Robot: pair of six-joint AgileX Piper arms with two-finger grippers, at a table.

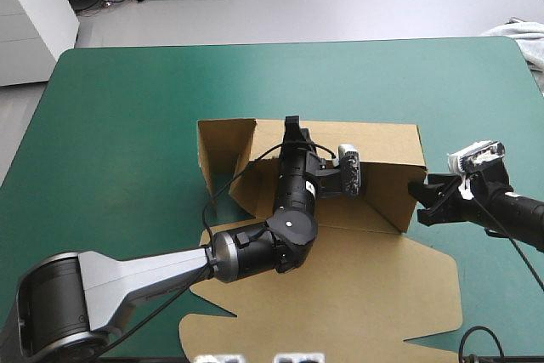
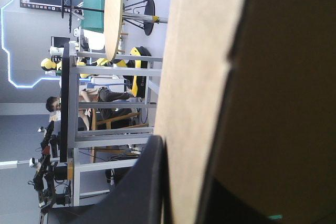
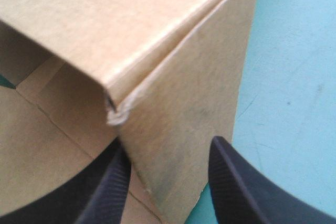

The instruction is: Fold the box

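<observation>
High view: one brown box sits at the middle of the teal-green bench. Three of its walls stand up, the far, the left and the right one. Its lid lies flat toward the near edge and is cut off at the bottom of the view. Two arms are at work. The left claw reaches into the box up to the far wall, and the arm hides the floor beneath it. The right claw is at the near end of the right wall. A pale cloth lies at the far right corner of the bench, cut off.

Left wrist view: both black fingers show, pressed close against the board's edge near the middle. The second finger shows on the right side of the board, which fills the rest of the view, so the claw reads as clenched on the wall, the sheet between its fingers.

Right wrist view: both fingers show here, standing apart, so the claw is released. The near edge of the right wall sits between them, and its frayed top corner, which the high view does not show, lies just ahead.
</observation>
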